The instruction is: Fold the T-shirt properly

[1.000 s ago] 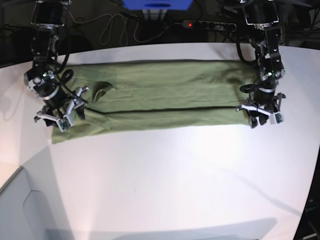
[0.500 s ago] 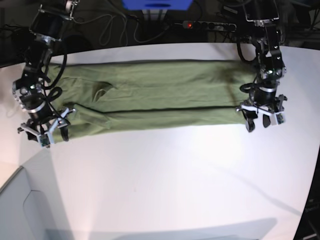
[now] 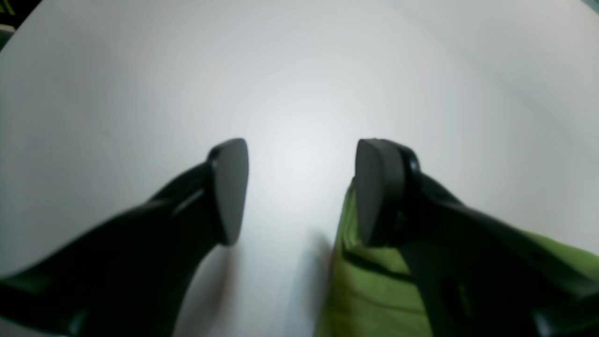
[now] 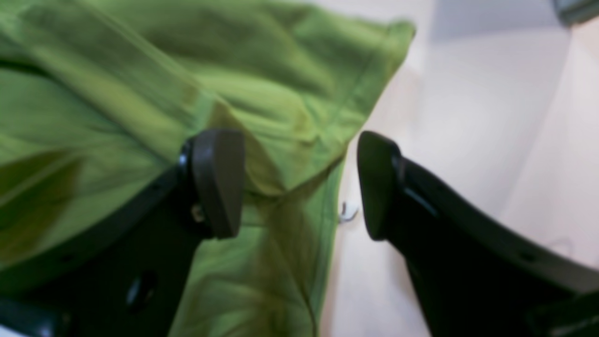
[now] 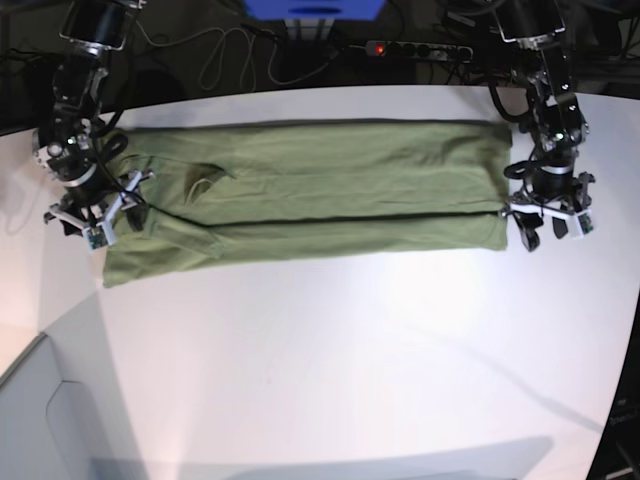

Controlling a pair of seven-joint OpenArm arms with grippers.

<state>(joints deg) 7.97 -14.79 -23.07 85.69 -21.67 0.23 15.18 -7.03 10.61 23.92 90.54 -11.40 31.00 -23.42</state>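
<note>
The olive-green T-shirt (image 5: pixel 320 195) lies flat on the white table (image 5: pixel 350 350) as a long band folded lengthwise. My left gripper (image 5: pixel 548 232) stands open just off the shirt's right end. In the left wrist view its fingers (image 3: pixel 229 187) span bare table, and the T-shirt (image 3: pixel 369 290) edge lies under the right finger. My right gripper (image 5: pixel 95 226) is open over the shirt's left end. In the right wrist view the left finger (image 4: pixel 217 182) rests over the T-shirt (image 4: pixel 262 70), and the cloth's edge runs between the jaws. Nothing is gripped by either gripper.
Behind the table run a power strip (image 5: pixel 420 48) with a red light, loose cables (image 5: pixel 225 60) and a blue object (image 5: pixel 315 10). The table's front-left edge drops to a grey panel (image 5: pixel 40 420).
My left gripper has opened and slid right, off the shirt's right end. My right gripper swung out to the left, then came back onto the shirt's left end, staying open.
</note>
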